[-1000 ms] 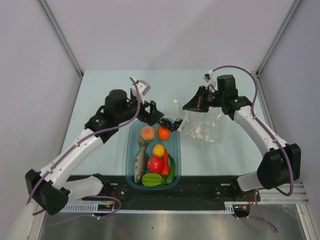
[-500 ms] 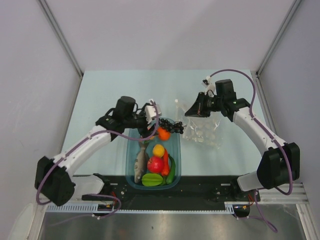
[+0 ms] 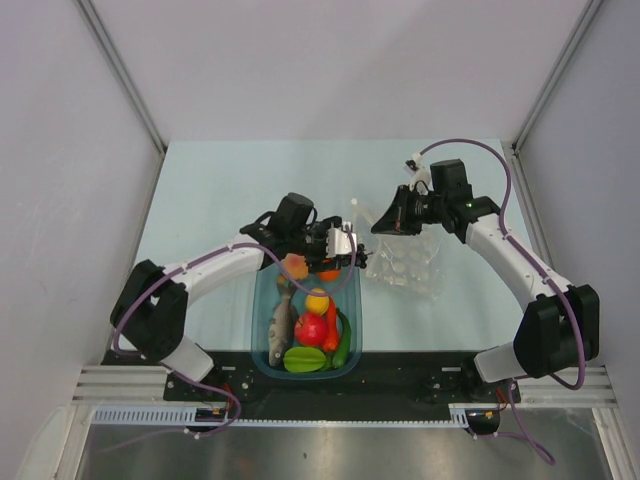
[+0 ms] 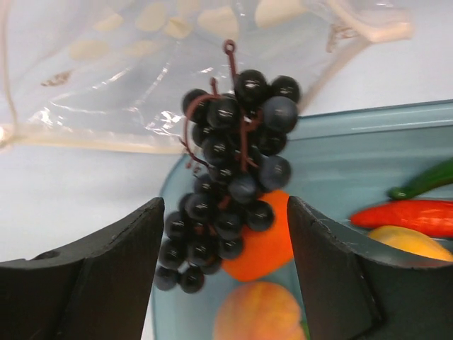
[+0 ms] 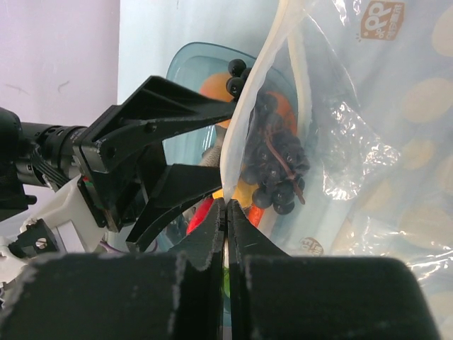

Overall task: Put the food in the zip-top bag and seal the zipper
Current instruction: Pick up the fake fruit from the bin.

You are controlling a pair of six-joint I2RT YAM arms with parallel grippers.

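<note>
The left gripper [image 4: 226,202] is hanging with its fingers spread wide at the far end of the teal tub [image 3: 262,330], which is sitting mid-desk against the near edge. The black grapes [image 4: 233,177] are lying between those fingers, draped across the tub's right rim and over the orange [image 4: 267,249] (neither finger is touching the bunch in the wrist view). The right gripper [image 5: 227,204] is pinching the zipper [image 5: 233,142], fingers pressed together on the pale strip. The zip-top bag [image 3: 410,262] is lying just right of the tub, toward the desk's [image 3: 210,190] right edge. The fish [image 3: 281,318], lemon [image 3: 318,300] and starfruit [image 3: 305,360] are lying in the tub.
</note>
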